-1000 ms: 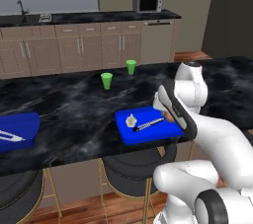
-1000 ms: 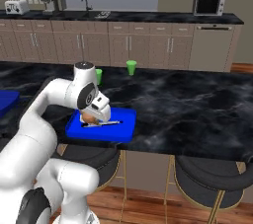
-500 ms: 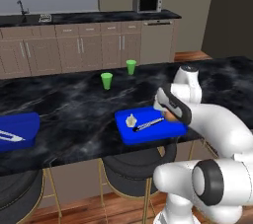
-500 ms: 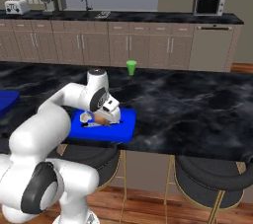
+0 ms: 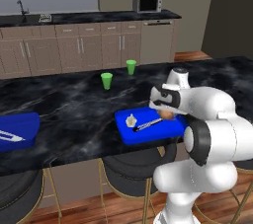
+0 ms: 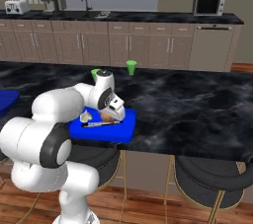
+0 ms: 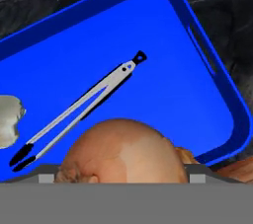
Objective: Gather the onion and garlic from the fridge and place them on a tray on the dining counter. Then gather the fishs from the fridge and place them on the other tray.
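The onion [image 7: 121,151] was held just above the blue tray [image 7: 163,70] near its 3 o'clock end in the left base view, tongs [image 7: 79,109] just beside it at 9 o'clock and pale garlic [image 5: 131,119] beyond them. The hand [image 5: 165,111] gripped the onion, jaws closed on its sides. The tray sat on the bench [image 5: 69,114]; two green cups [image 5: 106,80] stood at 12 o'clock.

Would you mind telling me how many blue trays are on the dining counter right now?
2. One blue tray sits at the counter's near edge by the arm, holding the tongs and a pale bulb, with the onion in the gripper above it. The other tray lies at the counter's left, partly cut off.
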You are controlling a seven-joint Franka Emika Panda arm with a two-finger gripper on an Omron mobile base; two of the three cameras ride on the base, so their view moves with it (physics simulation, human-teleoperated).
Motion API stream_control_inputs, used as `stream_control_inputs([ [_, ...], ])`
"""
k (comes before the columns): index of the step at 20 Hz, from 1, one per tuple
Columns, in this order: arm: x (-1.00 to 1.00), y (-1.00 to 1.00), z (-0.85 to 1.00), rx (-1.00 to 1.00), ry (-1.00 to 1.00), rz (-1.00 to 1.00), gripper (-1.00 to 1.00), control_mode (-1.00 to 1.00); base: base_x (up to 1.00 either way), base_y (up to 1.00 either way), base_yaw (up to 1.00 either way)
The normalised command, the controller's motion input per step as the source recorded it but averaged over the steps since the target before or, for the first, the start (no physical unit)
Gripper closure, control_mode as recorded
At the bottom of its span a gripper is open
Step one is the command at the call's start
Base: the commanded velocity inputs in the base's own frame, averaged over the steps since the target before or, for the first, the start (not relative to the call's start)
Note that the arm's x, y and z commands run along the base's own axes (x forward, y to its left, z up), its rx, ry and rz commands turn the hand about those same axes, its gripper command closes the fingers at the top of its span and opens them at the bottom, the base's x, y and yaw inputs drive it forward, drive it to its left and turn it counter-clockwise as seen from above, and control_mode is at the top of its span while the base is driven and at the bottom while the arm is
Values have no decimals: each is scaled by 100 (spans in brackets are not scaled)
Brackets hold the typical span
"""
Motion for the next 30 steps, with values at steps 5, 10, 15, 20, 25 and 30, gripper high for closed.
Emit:
stream_control_inputs([
  [5,49,0,-44,0,1,-1,100,-100,0,0,0],
  [10,21,-4,-46,-1,0,0,100,-100,0,0,0],
  [15,0,-8,-35,0,0,0,100,-100,0,0,0],
  [20,10,-10,-37,0,2,0,100,-100,0,0,0],
  [25,7,-8,-20,0,0,0,-100,-100,0,0,0],
  [30,0,-1,1,0,0,0,-100,-100,0,0,0],
])
